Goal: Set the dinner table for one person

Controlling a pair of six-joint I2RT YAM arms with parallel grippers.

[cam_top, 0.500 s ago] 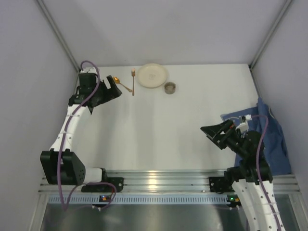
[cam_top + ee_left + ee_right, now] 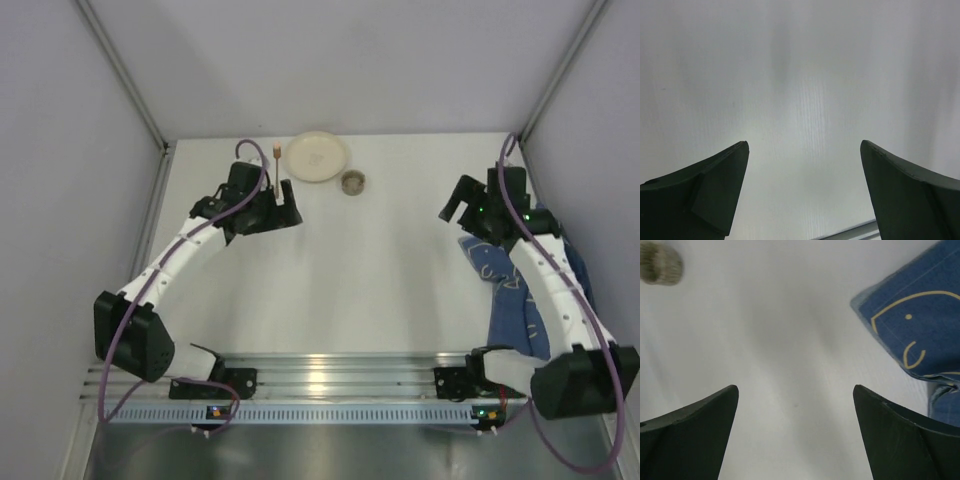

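Note:
The dinner table (image 2: 360, 290) is a flat white top. At its back stand a cream plate (image 2: 316, 156) and a small grey cup (image 2: 353, 182). The top of a wooden utensil (image 2: 276, 153) shows left of the plate; its lower part is hidden under my left gripper (image 2: 290, 208). In the left wrist view that gripper (image 2: 804, 150) is open over bare white surface. My right gripper (image 2: 452, 203) hovers at the right, open with nothing between its fingers (image 2: 795, 390). It sits between the cup (image 2: 660, 262) and a crumpled blue placemat (image 2: 920, 335).
The placemat (image 2: 515, 290) lies bunched along the right wall, partly under the right arm. Pale grey walls close in the left, back and right sides. An aluminium rail (image 2: 330, 375) runs along the near edge by the arm bases.
My left gripper has swung right from the back left corner and now covers the utensils. The right arm has reached from the near right up to the back right, beside the placemat.

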